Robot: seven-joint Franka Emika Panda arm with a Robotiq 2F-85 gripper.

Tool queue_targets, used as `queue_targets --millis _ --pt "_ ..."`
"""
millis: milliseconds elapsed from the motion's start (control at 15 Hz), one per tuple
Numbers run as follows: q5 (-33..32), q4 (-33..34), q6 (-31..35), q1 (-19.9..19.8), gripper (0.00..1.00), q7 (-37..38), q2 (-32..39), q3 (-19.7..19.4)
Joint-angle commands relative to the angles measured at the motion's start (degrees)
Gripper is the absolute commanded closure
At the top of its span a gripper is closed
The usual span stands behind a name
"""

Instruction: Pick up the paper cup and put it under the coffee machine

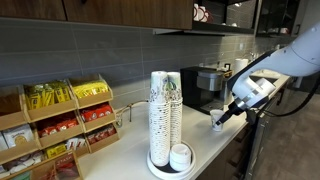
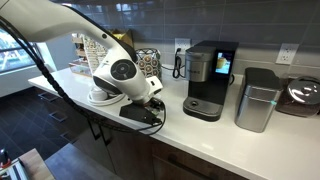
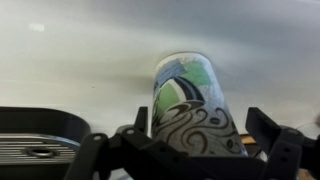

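Observation:
The paper cup is white with a green, blue and dark swirl print. It fills the space between my two black fingers in the wrist view. My gripper is open around it, with a finger at each side. In an exterior view the cup shows as a small white shape at counter level under the gripper, in front of the coffee machine. It rests on the counter. In an exterior view the gripper hides the cup, just left of the black coffee machine.
Tall stacks of nested cups and a short upturned cup stand on a round tray nearer the camera. A snack rack is to the left of them. A silver canister stands right of the machine. A black grilled tray lies beside the cup.

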Motion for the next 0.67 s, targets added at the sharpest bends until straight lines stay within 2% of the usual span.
queue_targets --millis 0,400,467,533,600 --pt "4.09 1.49 -0.29 -0.52 0.05 -4.15 1.72 0.21" --pt "7.8 2.26 -0.56 -0.71 0.19 -7.16 2.26 0.07" --pt "8.25 2.33 -0.62 -0.76 0.23 -7.59 2.24 0.04" --pt "8.64 2.31 -0.72 -0.84 0.2 -7.97 2.11 0.0" --pt "9.12 2.3 -0.81 -0.91 0.24 -8.28 2.02 -0.05"
